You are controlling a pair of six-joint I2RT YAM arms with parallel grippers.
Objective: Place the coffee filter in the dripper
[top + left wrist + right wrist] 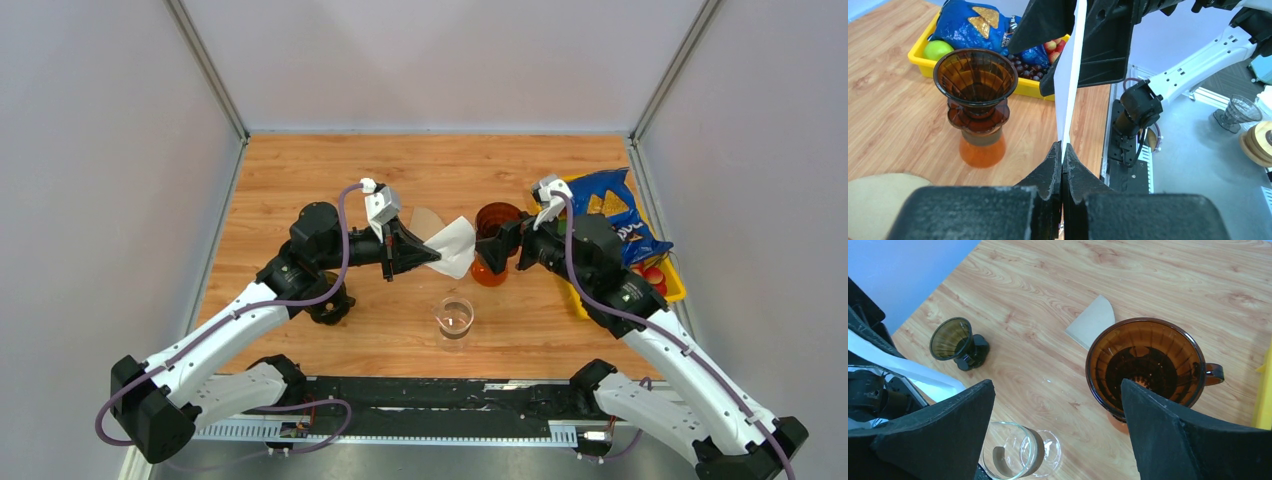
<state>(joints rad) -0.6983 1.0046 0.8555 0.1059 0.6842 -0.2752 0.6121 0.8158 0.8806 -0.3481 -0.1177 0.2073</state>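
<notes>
My left gripper [430, 252] is shut on a white paper coffee filter [456, 244] and holds it above the table, just left of the dripper. In the left wrist view the filter [1071, 75] stands edge-on, rising from my closed fingertips [1062, 148]. The amber dripper [496, 222] stands upright on an orange base, and its cone is empty in the left wrist view [975, 77] and the right wrist view [1145, 362]. My right gripper [508, 243] is open and empty next to the white filter's right edge, with its jaws wide apart [1057, 384].
A brown paper filter [425, 219] lies flat on the wood behind the white one. A glass beaker [455, 317] stands near the front. A small dark dripper [955, 342] sits under my left arm. A yellow tray [672, 288] with a blue chip bag [610, 212] and fruit is at the right.
</notes>
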